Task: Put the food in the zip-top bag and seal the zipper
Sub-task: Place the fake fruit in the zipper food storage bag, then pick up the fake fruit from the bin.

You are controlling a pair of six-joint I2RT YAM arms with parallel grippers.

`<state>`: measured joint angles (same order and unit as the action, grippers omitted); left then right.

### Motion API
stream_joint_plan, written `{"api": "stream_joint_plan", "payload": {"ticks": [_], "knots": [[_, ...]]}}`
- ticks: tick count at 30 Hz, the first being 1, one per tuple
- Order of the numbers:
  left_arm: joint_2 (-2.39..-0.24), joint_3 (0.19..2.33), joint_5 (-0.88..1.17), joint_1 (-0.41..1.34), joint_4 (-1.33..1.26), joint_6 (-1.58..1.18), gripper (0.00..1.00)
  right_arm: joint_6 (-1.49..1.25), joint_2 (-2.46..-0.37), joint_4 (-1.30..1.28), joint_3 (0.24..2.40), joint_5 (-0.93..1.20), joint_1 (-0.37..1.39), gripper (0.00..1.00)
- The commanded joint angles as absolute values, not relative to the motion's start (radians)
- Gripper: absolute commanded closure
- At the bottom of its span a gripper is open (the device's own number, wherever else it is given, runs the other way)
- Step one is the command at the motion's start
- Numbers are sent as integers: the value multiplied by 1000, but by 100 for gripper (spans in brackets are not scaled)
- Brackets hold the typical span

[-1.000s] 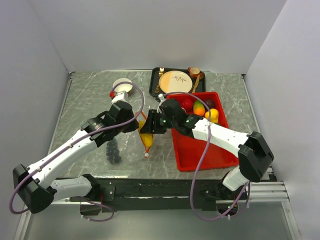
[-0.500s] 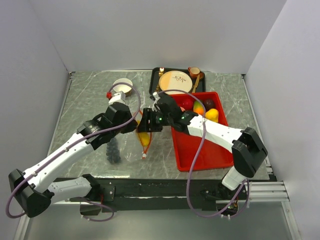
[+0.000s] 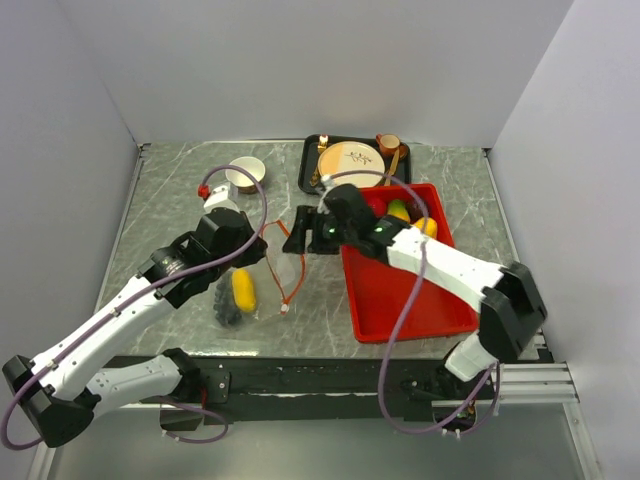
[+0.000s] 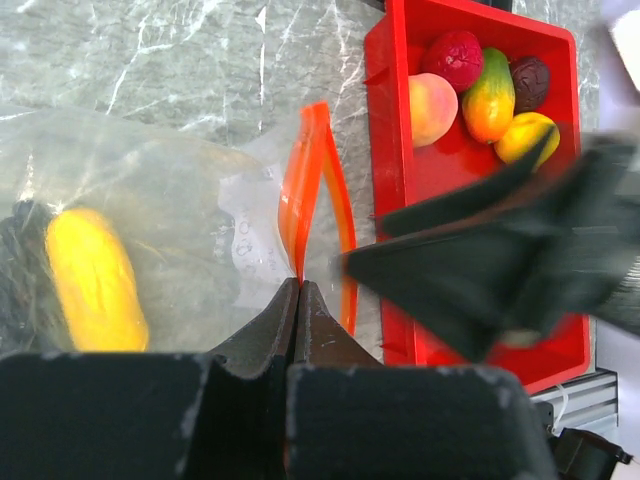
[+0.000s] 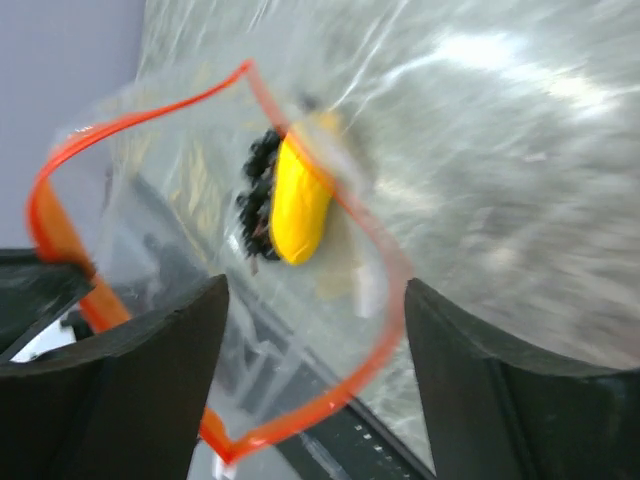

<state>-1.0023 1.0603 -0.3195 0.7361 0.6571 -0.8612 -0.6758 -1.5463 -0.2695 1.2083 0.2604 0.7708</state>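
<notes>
The clear zip-top bag [image 3: 255, 285] lies left of centre, mouth toward the red tray. My left gripper [image 3: 262, 246] is shut on its orange-red zipper strip [image 4: 300, 205] and holds the mouth open. A yellow banana-like piece [image 3: 243, 290] and a dark grape bunch [image 3: 225, 303] lie inside the bag; both also show in the right wrist view, the yellow piece [image 5: 298, 205] beside the grapes [image 5: 258, 200]. My right gripper [image 3: 300, 232] is open and empty, just before the bag's mouth. The peach [image 4: 430, 108], red apple [image 4: 455, 60], mango [image 4: 487, 95], plum [image 4: 528, 80] and lemon [image 4: 525, 138] sit in the tray.
The red tray [image 3: 410, 290] stands right of centre. A black tray with a cream plate [image 3: 352, 160] and cutlery is at the back. A small white cup [image 3: 245, 172] stands at the back left. The zipper's white slider tab [image 3: 285, 310] lies at the strip's near end.
The yellow piece has gone from the bag's mouth to deep inside, beside the grapes. My left gripper has barely moved. My right gripper has drawn back a little.
</notes>
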Motion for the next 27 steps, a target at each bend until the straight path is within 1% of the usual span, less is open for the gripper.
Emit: {"api": "stream_joint_plan", "payload": {"ticks": [1,3,4,5,7,8,11,14,17,21,27], "knots": [[-985,1085,-348,733,652,-871,98,-606,-1289,-275,1143,31,727,14],[-985,1078,-350,735,647,-870,98,-588,-1237,-296,1097,-113,719,0],[-988,1077,-348,735,640,-870,98,-569,-1211,-314,1063,-133,704,0],[-991,1078,-345,733,640,-871,98,-575,-1204,-343,1054,-138,643,0],[-999,1080,-341,735,632,-870,98,-598,-1210,-420,1017,-105,563,0],[-1000,1077,-334,733,630,-870,98,-603,-1210,-429,997,-94,481,0],[-1005,1083,-333,733,630,-867,99,-607,-1192,-454,922,-110,388,0],[-1002,1081,-339,735,641,-867,98,-617,-1181,-491,885,-219,354,0],[-994,1074,-342,733,641,-870,98,-647,-1219,-549,888,-311,296,0],[-989,1063,-330,733,634,-874,98,-664,-1284,-551,885,-324,198,0],[-996,1066,-330,735,638,-871,98,-675,-1367,-548,911,-376,160,0]]}}
